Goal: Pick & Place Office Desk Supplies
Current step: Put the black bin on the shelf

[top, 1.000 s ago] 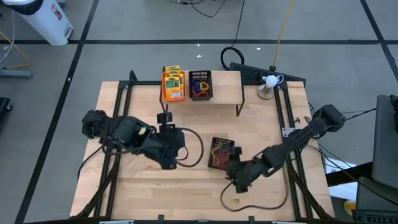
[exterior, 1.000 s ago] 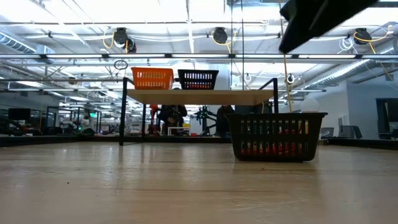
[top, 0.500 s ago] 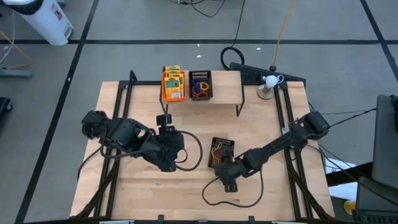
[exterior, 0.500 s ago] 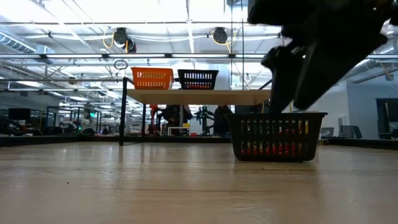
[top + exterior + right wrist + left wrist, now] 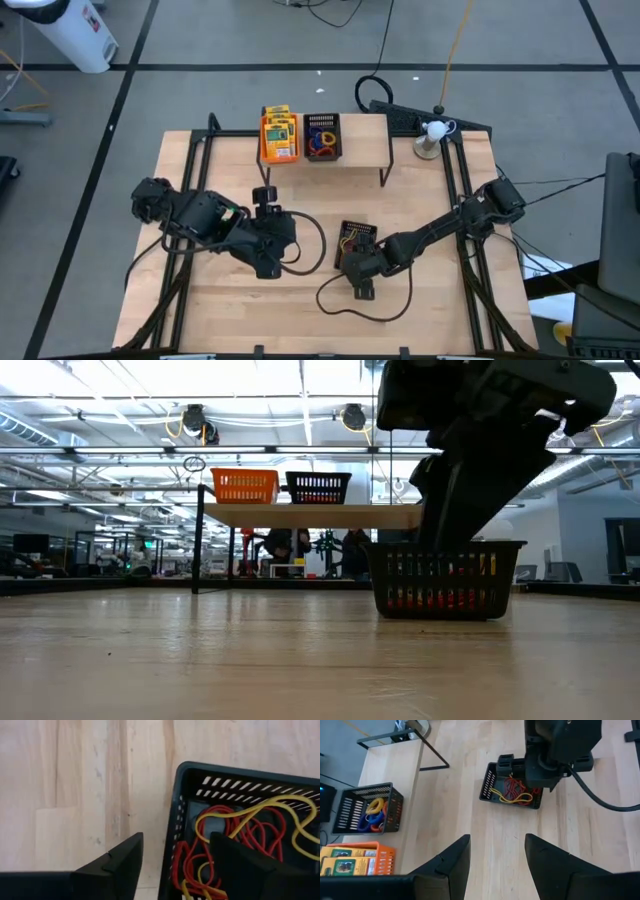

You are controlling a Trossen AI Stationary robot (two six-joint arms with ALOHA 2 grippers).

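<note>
Right gripper hangs with fingers spread astride the near wall of the black mesh bin on the bare tabletop, one finger outside it, the other over the red and yellow rubber-band loops inside, gripping nothing. Left gripper waits beside that bin, fingers spread and empty. Beyond the bin, the light wooden shelf with black legs carries the orange mesh bin of yellow-and-green packs next to a second black mesh bin of coloured loops.

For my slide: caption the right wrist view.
Open right gripper straddling the wall of a black bin of red and yellow rubber bands.
</note>
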